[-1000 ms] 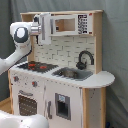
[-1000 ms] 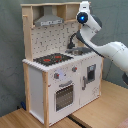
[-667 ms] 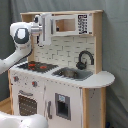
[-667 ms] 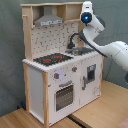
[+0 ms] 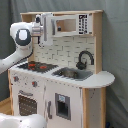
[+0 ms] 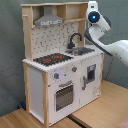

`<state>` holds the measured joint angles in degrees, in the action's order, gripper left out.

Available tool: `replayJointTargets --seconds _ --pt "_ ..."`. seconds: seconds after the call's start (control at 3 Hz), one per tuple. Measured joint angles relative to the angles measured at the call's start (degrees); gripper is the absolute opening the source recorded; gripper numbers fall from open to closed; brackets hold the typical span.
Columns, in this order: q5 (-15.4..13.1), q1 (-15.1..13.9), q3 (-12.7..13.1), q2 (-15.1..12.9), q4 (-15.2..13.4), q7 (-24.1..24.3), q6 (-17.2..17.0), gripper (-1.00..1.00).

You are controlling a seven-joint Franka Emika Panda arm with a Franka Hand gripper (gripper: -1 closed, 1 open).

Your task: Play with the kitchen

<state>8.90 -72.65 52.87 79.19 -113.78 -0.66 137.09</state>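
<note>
The kitchen [image 5: 65, 95] [image 6: 50, 100] is a tall white and light-wood toy with a black-red hob [image 5: 36, 65] [image 6: 52, 59], a black faucet [image 5: 85, 57] [image 6: 75, 39] over a sink [image 5: 72, 73], an oven door [image 6: 64, 96] and a grey hood [image 6: 50, 20]. My gripper [image 5: 45, 27] hangs at the height of the top shelf, pointing level into the kitchen's microwave. In the first exterior view it overlaps the hood area. In the second exterior view my wrist [image 6: 95, 15] sits by the kitchen's upper right corner.
A grey curtain [image 5: 117, 60] hangs behind the kitchen. The kitchen stands on a wooden surface [image 6: 100, 115]. My white arm rises from the first exterior view's lower left [image 5: 20, 121] and enters from the second exterior view's right [image 6: 120, 50].
My wrist has shifted a little toward the second exterior view's right at the same height. It barely moves in the first exterior view. The kitchen's microwave door has swung a little.
</note>
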Motion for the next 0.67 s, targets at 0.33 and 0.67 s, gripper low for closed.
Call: replayJointTargets --seconds 0.33,0.67 --pt "0.0 3.9 -1.5 -0.2 -3.4 -0.8 2.4 -1.0" --pt "0.0 6.1 -2.0 -0.3 -7.1 -1.1 6.2 -1.0"
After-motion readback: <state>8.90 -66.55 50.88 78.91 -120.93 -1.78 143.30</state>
